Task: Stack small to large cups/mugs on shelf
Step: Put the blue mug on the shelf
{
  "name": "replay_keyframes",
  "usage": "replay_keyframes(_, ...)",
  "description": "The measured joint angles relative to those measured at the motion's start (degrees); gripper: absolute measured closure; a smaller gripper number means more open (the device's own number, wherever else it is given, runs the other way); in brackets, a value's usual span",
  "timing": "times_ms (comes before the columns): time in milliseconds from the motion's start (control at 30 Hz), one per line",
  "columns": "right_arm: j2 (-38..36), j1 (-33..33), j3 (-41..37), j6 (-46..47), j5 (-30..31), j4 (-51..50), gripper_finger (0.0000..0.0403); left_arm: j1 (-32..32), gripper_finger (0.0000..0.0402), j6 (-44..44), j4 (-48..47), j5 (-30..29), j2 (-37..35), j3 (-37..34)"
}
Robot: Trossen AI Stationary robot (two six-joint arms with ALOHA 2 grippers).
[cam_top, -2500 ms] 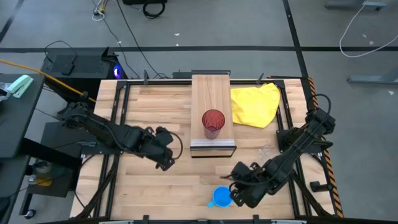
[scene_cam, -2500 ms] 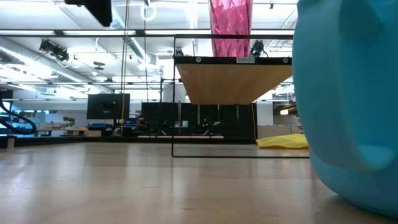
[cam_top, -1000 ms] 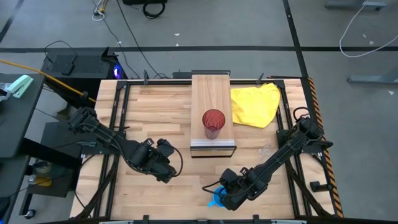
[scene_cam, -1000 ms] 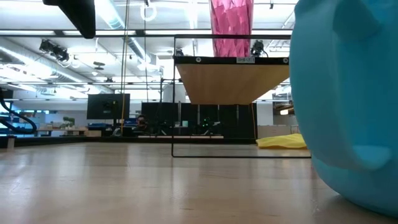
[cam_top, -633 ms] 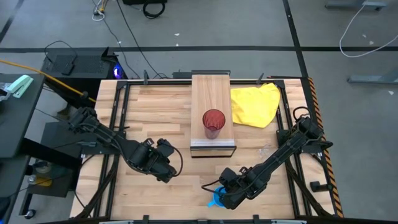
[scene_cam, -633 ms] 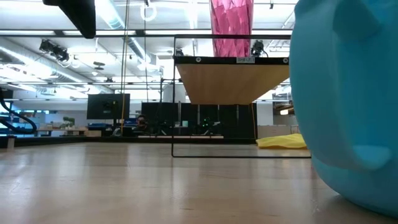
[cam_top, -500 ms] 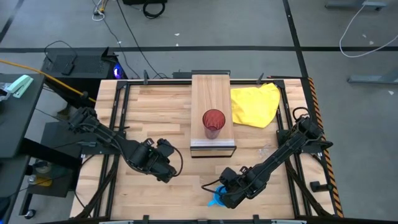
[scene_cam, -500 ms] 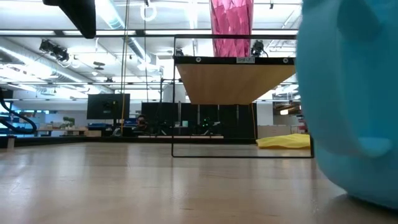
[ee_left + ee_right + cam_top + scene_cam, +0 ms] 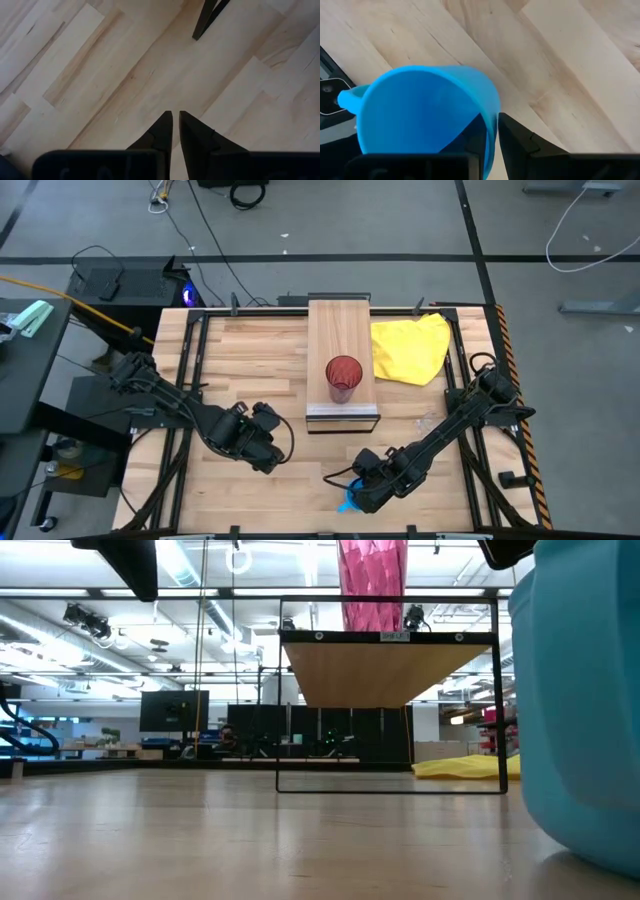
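The blue mug (image 9: 425,115) is at the table's near edge, mostly under my right gripper (image 9: 362,492) in the high view and filling the right of the low view (image 9: 590,710). My right gripper (image 9: 492,122) is part open astride its rim. The red tumbler (image 9: 343,378) stands upright on the wooden shelf (image 9: 338,330) near its near end. A small clear glass cup (image 9: 430,423) shows faintly on the table right of the shelf. My left gripper (image 9: 266,452) is shut and empty above the table, left of the shelf. My right gripper straddles the mug's rim (image 9: 496,117) on the side away from the handle (image 9: 347,97), one finger inside the mug and one finger (image 9: 517,135) outside. The fingers come from above, slanting down. I cannot tell whether the mug's base is still on the table.
A yellow cloth (image 9: 410,348) lies on the table right of the shelf's far half. The shelf's dark metal frame (image 9: 385,690) stands at its near end. Bare planks lie between the two grippers (image 9: 310,470).
In the low view the blue mug has shifted a little toward the table's right. My left gripper has moved a little down and toward the near edge.
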Motion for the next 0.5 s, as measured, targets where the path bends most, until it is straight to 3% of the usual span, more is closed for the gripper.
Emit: replay_keyframes(500,-1.45,-0.09,0.07,0.03,0.0,-0.63,0.0372,0.0,0.0362,-0.04,0.01,-1.15,0.0,0.0)
